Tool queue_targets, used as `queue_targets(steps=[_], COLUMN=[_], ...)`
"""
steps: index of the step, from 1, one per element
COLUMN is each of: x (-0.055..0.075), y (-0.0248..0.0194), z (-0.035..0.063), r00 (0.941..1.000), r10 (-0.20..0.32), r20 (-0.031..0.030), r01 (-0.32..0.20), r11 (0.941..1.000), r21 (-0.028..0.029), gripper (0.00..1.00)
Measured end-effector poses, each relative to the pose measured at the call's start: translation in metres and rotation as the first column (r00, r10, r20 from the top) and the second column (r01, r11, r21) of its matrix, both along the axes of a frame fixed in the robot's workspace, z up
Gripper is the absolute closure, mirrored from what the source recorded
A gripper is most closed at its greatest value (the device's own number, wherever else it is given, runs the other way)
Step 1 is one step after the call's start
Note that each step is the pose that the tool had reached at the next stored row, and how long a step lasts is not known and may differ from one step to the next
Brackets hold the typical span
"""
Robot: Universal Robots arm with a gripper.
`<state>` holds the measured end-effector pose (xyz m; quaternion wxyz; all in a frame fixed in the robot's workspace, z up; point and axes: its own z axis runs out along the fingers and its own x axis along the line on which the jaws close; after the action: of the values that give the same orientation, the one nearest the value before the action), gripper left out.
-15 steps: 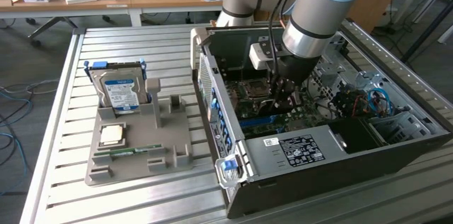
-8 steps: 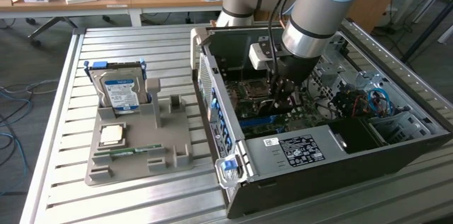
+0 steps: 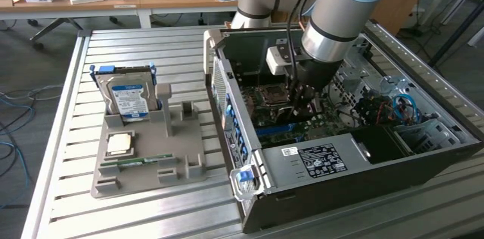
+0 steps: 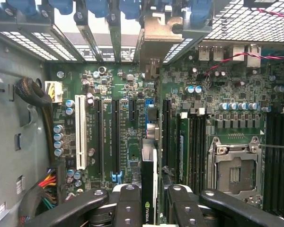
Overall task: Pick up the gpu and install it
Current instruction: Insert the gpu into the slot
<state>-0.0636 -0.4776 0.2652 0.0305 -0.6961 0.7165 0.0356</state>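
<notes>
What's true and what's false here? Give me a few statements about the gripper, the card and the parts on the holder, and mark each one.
1. The gripper holds the gpu edge-on over the motherboard. True.
2. The hard drive lies flat inside the case. False: it stands upright in the grey holder, outside the case.
3. The green RAM stick lies on the holder. True.
4. The case is closed. False: its side is open and the motherboard shows.

The gripper (image 3: pixel 301 102) reaches down into the open computer case (image 3: pixel 363 174), apparently holding the gpu (image 3: pixel 293 113) above the motherboard (image 3: pixel 264 96).
</notes>
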Motion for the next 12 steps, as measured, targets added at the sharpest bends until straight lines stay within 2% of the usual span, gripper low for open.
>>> queue_targets(steps=[12], x=[-0.0031], y=[-0.0017], z=[0.0], r00=[1.0], r10=[0.0], r20=[0.0], r01=[0.0], r11=[1.0], r21=[-0.0001], gripper=[0.74])
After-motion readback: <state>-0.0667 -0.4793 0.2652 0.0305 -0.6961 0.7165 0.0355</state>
